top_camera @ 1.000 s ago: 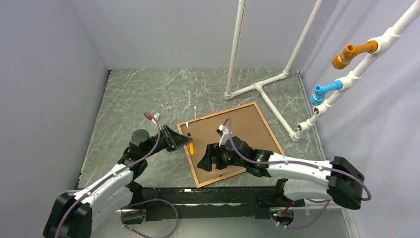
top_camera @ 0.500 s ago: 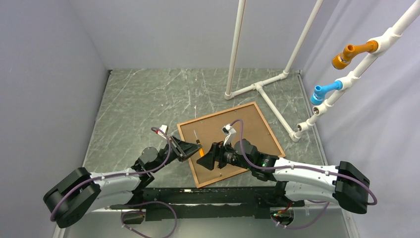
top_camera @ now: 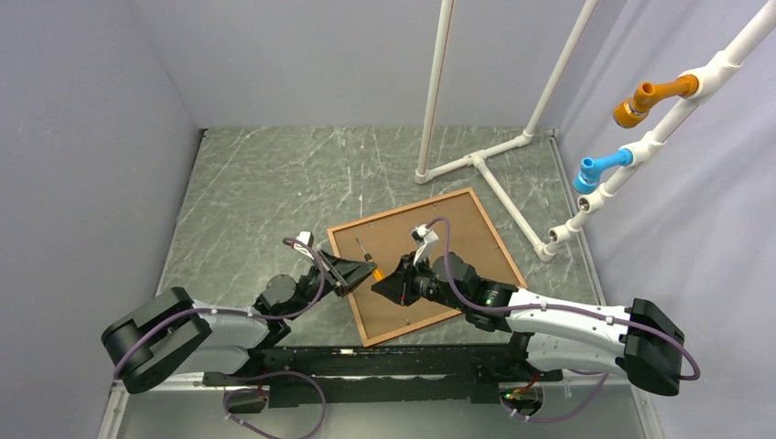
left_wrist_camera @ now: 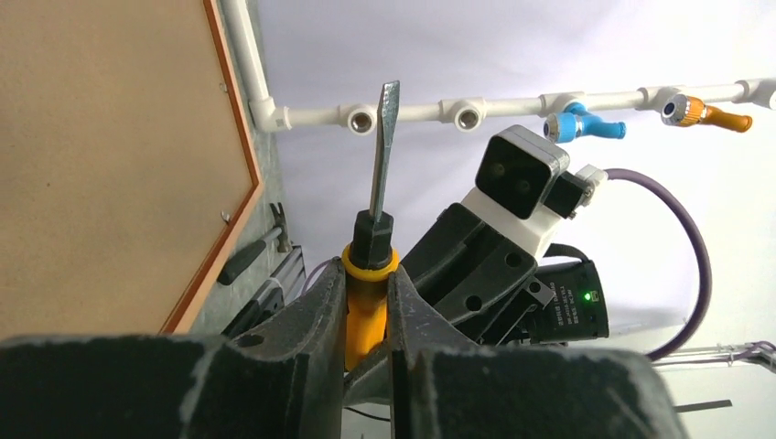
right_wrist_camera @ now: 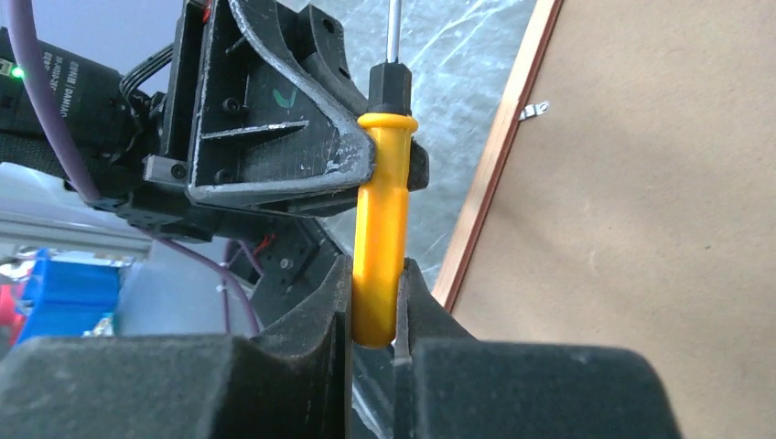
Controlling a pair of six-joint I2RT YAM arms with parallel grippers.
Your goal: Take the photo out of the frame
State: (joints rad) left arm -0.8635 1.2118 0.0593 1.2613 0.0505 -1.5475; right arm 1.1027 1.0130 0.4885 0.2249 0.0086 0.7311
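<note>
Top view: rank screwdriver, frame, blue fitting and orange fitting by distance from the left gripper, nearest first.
1. screwdriver: clamped in the left gripper.
2. frame: lying just to its right.
3. blue fitting: on the pipe, far right.
4. orange fitting: higher up the same pipe, farthest.

Your two arms match: the left arm (top_camera: 215, 325) and the right arm (top_camera: 560, 315) each wear smooth white shells between chunky black joint housings. A purple cable (top_camera: 309, 274) runs along each one to the wrist. Your right wrist carries a white camera block (left_wrist_camera: 518, 174) with two dark lenses, and a green status light (left_wrist_camera: 587, 295) glows on the black motor body beside it. Your jaws are matt black, scuffed pale along the edges. The left gripper (right_wrist_camera: 392, 160) has round screw holes and a green tick-like mark (right_wrist_camera: 286, 96) on its side plate.
</note>
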